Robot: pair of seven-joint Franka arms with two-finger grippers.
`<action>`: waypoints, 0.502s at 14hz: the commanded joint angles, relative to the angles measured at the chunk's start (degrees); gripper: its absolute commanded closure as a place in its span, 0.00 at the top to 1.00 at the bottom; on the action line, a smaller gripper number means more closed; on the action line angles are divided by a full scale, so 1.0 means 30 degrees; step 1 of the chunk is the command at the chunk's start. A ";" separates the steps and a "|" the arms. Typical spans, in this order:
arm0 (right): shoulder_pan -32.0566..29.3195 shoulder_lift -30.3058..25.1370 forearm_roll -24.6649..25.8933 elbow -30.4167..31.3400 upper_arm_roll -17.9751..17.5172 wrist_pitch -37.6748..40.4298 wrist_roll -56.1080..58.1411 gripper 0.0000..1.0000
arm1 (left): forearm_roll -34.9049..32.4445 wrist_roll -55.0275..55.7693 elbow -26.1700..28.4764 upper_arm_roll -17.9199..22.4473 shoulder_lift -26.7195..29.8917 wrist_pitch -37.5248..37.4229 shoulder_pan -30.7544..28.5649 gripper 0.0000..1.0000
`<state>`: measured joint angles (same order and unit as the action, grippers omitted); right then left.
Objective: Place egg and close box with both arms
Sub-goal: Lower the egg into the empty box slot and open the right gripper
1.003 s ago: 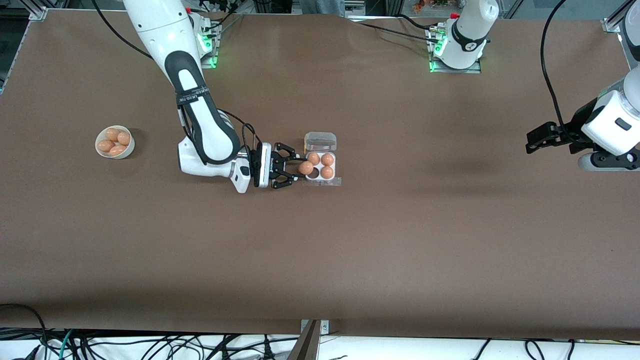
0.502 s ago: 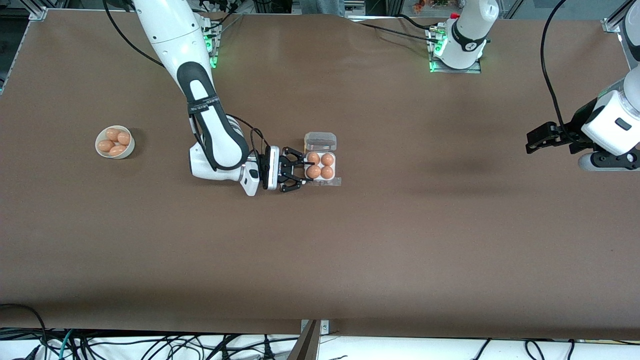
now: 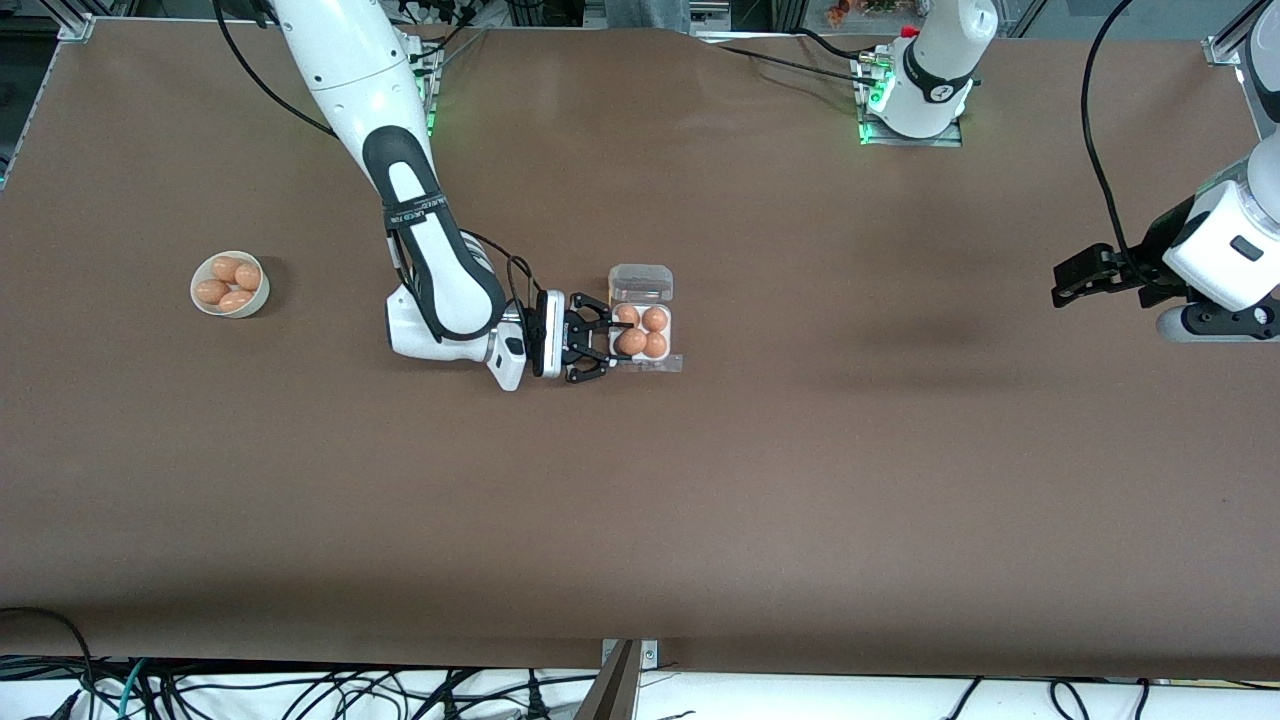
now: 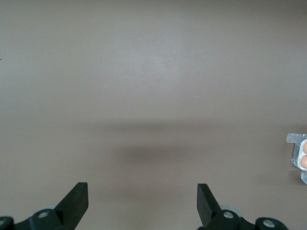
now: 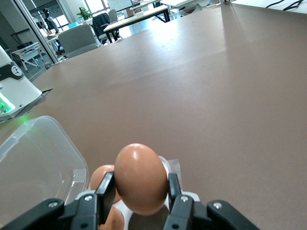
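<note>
Gripping the small tan-orange oval egg [image 5: 140, 178], right gripper [image 3: 606, 343] jaws clamp it over the white four-cell carton with clear hinged lid [image 3: 643, 296], mid brown table [image 3: 800, 480]. Left gripper [image 4: 142, 201] waits over its table end, jaws spread wide, holding nothing.

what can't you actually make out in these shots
- Front view: whether the egg held by the right pincer already sits in its cell of the box; too small, and the fingers crowd it.
- Right wrist view: the cell under the egg, hidden by the egg and the fingers.
- Left wrist view: most of the box, cut off by the edge.
- Bowl: its exact egg count, too small in the front view.
</note>
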<state>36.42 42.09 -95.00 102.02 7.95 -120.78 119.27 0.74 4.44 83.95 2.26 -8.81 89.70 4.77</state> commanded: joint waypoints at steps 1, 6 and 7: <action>0.0252 0.0237 -0.0443 -0.0256 0.0015 0.0064 0.0410 0.36 | 0.0279 -0.0102 -0.0619 0.0037 -0.0256 -0.0398 -0.0094 1.00; 0.0312 0.0296 -0.0472 -0.0285 -0.0014 0.0210 0.0236 0.72 | 0.0279 -0.0102 -0.0619 0.0037 -0.0256 -0.0427 -0.0094 1.00; 0.0312 0.0267 -0.0472 -0.0372 -0.0014 0.0240 -0.0113 1.00 | 0.0279 -0.0102 -0.0619 0.0037 -0.0256 -0.0427 -0.0123 1.00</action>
<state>37.11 42.41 -95.26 102.02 7.95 -120.62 119.55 0.74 4.44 83.95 2.30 -8.81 89.70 4.69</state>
